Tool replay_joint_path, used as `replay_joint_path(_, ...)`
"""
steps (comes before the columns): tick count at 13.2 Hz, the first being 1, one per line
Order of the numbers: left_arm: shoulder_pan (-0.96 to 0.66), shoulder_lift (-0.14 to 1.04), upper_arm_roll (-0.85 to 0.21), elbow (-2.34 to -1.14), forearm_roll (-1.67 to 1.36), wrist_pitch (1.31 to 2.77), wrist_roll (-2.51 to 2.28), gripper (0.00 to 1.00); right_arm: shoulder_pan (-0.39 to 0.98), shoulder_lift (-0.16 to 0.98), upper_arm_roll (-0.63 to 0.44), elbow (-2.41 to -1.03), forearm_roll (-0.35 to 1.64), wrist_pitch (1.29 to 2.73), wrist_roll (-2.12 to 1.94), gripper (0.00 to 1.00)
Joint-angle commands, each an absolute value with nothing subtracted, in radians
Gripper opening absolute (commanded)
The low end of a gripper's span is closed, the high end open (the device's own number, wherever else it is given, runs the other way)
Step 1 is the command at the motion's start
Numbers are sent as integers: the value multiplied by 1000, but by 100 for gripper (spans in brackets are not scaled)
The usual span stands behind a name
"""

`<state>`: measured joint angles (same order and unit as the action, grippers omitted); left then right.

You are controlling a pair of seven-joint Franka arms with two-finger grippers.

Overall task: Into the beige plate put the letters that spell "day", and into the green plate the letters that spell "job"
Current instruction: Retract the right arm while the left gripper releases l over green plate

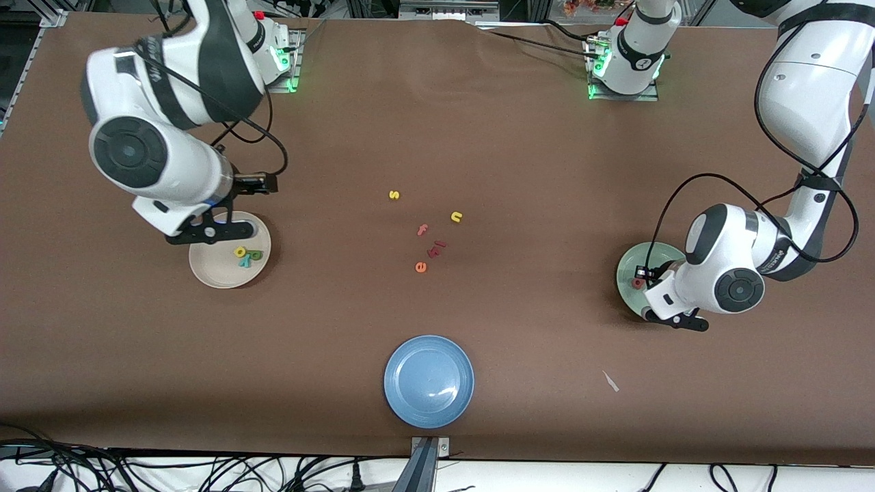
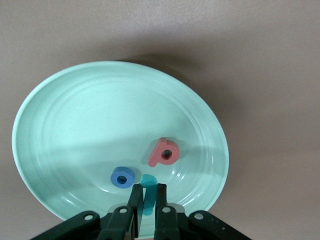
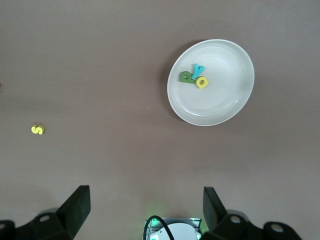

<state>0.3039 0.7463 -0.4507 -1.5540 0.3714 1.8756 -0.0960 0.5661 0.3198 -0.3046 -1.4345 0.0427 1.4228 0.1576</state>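
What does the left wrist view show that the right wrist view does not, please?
Only the left wrist view shows the green plate holding the blue "o" and pink "b", with the left gripper shut on the teal "j" over it. Only the right wrist view shows the beige plate with the green "d", yellow "a" and teal "y", the yellow "s", and the open right gripper. Both show the brown table.
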Motion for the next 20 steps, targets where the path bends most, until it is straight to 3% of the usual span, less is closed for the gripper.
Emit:
replay_joint_path(1,340,753,-459,-1571,442,1908,-77,0,464,217,-227,-1508,29,1440,163,100)
replay_joint_path(5,351,787,-449,-1565,501,2023,-14,0,333,94,-204,-1600,34,1516,150,100)
replay_joint_path(6,351,790,-448,-1562,515,2040,-14,5,306,78,-199,-1603,34,1513,128,100)
replay_joint_path(7,351,787,-449,-1560,515,2039,-14,44,272,68,-198,-1603,35,1508,82,100)
replay_joint_path(8,351,782,-449,-1560,515,2036,-12,99,241,58,-198,-1601,35,1506,36,100)
replay_joint_path(12,339,737,-465,-1551,499,2002,-17,100,195,38,-196,-1576,32,1404,12,100)
replay_joint_path(15,344,669,-544,-1529,497,1925,-18,100,181,29,-186,-1566,28,1362,5,100)
replay_joint_path(20,350,555,-604,-1357,315,1712,-18,100,183,31,-163,-1565,-15,1417,-48,100)
